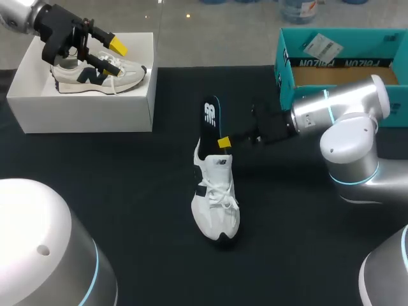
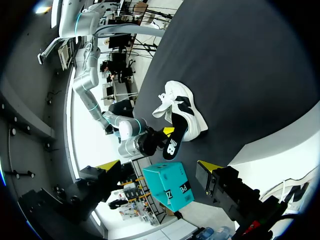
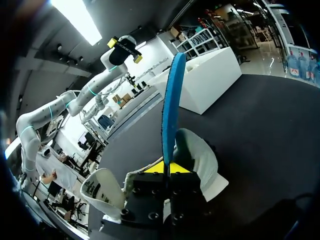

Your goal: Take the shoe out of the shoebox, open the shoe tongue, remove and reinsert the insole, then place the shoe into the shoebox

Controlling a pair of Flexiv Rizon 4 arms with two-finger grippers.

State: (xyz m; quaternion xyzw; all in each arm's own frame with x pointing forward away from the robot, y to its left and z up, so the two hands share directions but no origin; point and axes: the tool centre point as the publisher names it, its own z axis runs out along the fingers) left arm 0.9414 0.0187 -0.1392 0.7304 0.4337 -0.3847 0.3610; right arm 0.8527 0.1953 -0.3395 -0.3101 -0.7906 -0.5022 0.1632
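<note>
Near the tabletop's middle, pinches the insole in the right gripper, aligned with the shoe for sliding; left gripper wide open, clear at far left corner

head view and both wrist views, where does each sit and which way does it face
Head view: above and behind, looking down on the table; left arm over the white box, right arm at the insole.
Left wrist view: on the left arm, facing across at the shoe; its open jaws show.
Right wrist view: on the right arm, facing along the insole held in its jaws.
All three share the shoe and insole.
</note>
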